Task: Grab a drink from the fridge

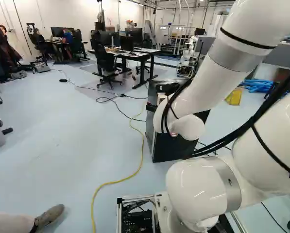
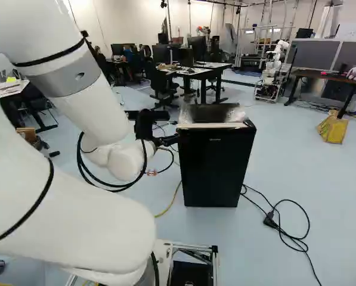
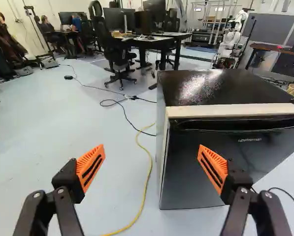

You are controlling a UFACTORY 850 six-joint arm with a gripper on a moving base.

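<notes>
Two orange pads (image 3: 91,167) stood wide apart, with nothing gripped; the open gripper (image 3: 151,167) hung beside the mini fridge (image 2: 215,164), near its left front edge, likely so that one finger could work at the door (image 3: 193,182) while the other stayed clear of it. The mini fridge stood ahead of the base, its door shut. No drink showed; presumably it sat inside, so opening came first.

The fridge (image 2: 216,173) blocks ahead, with passing room to its left.
</notes>
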